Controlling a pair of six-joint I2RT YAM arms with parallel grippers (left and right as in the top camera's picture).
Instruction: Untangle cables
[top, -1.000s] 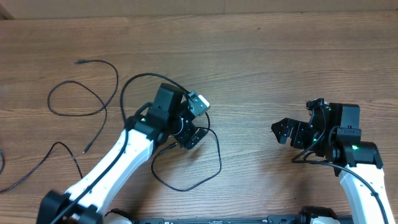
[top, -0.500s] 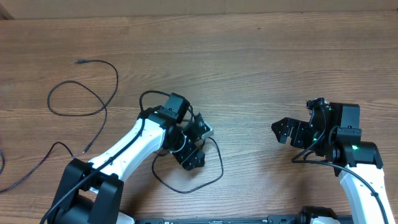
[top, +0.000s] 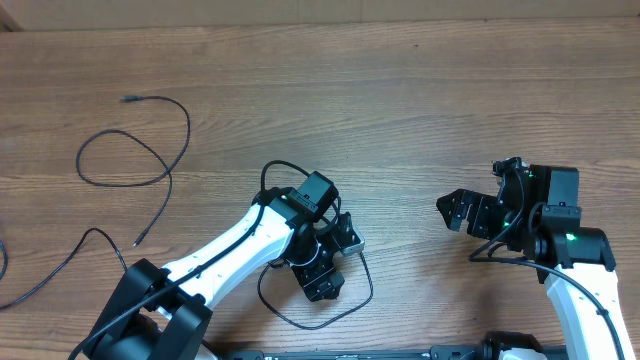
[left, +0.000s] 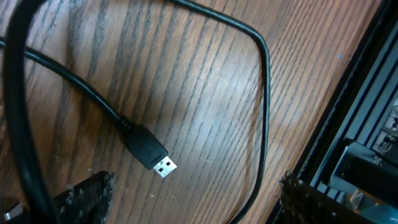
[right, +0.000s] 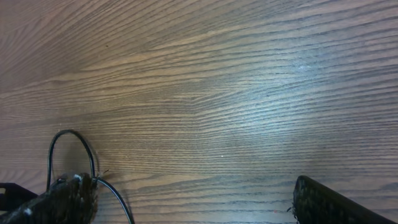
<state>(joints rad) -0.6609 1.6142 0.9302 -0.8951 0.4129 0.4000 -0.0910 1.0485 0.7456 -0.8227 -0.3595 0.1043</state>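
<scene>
A thin black cable (top: 352, 312) lies in a loose loop on the wooden table (top: 420, 110), around my left gripper (top: 338, 262). In the left wrist view its silvery-tipped USB plug (left: 153, 154) lies flat on the wood just ahead of the open, empty left gripper (left: 199, 208), and the cord (left: 264, 99) curves past the right finger. Two more thin black cables lie at the far left: one looped (top: 120, 165), one trailing off the left edge (top: 70, 262). My right gripper (top: 455, 212) is open and empty over bare wood (right: 193, 208).
The table's front edge and black frame (left: 367, 124) are close to the left gripper. A black wire (right: 81, 155) of the right arm loops by the right gripper's left finger.
My left arm has swung right and toward the table's front edge, and the cable loop around it has shifted the same way. The right arm has not moved.
</scene>
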